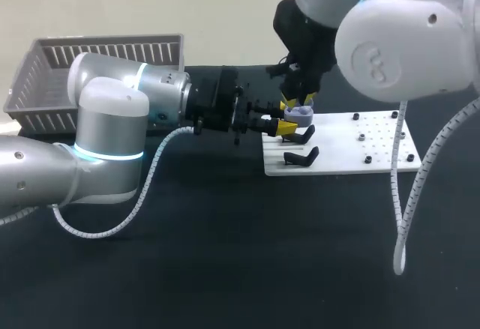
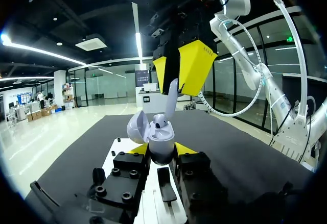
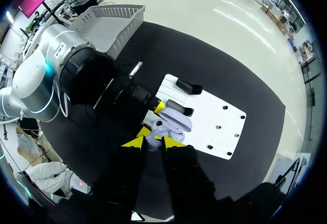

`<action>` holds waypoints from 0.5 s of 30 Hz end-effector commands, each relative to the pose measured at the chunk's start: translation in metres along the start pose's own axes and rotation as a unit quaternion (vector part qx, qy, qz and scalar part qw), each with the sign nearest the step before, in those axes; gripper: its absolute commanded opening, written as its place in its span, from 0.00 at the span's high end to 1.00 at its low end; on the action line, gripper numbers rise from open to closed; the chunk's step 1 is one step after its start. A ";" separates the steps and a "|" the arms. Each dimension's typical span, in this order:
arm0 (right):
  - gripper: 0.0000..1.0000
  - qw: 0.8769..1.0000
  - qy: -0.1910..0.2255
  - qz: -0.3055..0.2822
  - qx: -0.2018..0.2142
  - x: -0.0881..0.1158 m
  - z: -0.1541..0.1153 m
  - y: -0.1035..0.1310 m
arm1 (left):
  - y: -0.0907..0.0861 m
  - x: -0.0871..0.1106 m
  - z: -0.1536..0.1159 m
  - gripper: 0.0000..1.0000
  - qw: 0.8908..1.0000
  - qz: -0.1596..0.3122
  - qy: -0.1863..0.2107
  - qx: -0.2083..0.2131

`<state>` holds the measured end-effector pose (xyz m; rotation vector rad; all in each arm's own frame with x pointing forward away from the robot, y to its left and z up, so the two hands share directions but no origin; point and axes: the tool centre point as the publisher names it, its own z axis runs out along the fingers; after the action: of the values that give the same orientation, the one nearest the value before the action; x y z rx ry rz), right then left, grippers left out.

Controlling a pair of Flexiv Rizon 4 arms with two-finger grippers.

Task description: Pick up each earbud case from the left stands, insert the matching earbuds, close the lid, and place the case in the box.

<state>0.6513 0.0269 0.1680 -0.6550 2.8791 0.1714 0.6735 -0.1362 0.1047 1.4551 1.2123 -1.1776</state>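
Note:
A lavender earbud case (image 2: 162, 145) stands upright with its lid (image 2: 137, 127) swung open, and my left gripper (image 2: 161, 151) is shut on its body from both sides. In the head view the left gripper (image 1: 288, 117) holds the case (image 1: 300, 110) over the far-left corner of the white stand board (image 1: 352, 149). My right gripper (image 2: 180, 73) hangs straight above it, shut on a pale earbud (image 2: 170, 97) whose lower end reaches the case's opening. From the right wrist, the right gripper (image 3: 153, 142) pinches the earbud just above the case (image 3: 173, 123).
Two black stands (image 1: 301, 136) (image 1: 301, 157) sit on the board's left part, with small black pegs (image 1: 361, 137) further right. A grey slatted basket (image 1: 97, 63) stands at the far left, behind my left arm. Black matting covers the table around the board.

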 end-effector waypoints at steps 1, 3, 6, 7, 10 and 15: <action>1.00 1.000 0.005 0.002 0.003 -0.005 0.004 0.001 | 0.000 0.001 0.000 1.00 1.000 0.001 -0.001 -0.001; 1.00 1.000 0.008 0.003 0.004 -0.005 0.006 0.000 | 0.000 0.001 0.000 1.00 1.000 0.001 -0.001 -0.001; 1.00 1.000 0.012 0.004 0.006 -0.006 0.008 0.000 | 0.000 0.001 0.000 1.00 1.000 0.001 -0.001 -0.001; 1.00 1.000 0.013 0.005 0.007 -0.006 0.009 0.000 | 0.000 0.001 0.000 1.00 1.000 0.001 -0.001 -0.001; 1.00 1.000 0.015 0.007 0.009 -0.007 0.011 0.000 | 0.000 0.001 0.000 1.00 1.000 0.001 -0.001 -0.001; 1.00 1.000 0.019 0.012 0.011 -0.007 0.014 -0.002 | 0.000 0.001 0.000 1.00 1.000 0.001 -0.001 -0.001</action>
<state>0.6583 0.0288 0.1566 -0.6279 2.9186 0.1357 0.6735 -0.1362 0.1047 1.4551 1.2123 -1.1776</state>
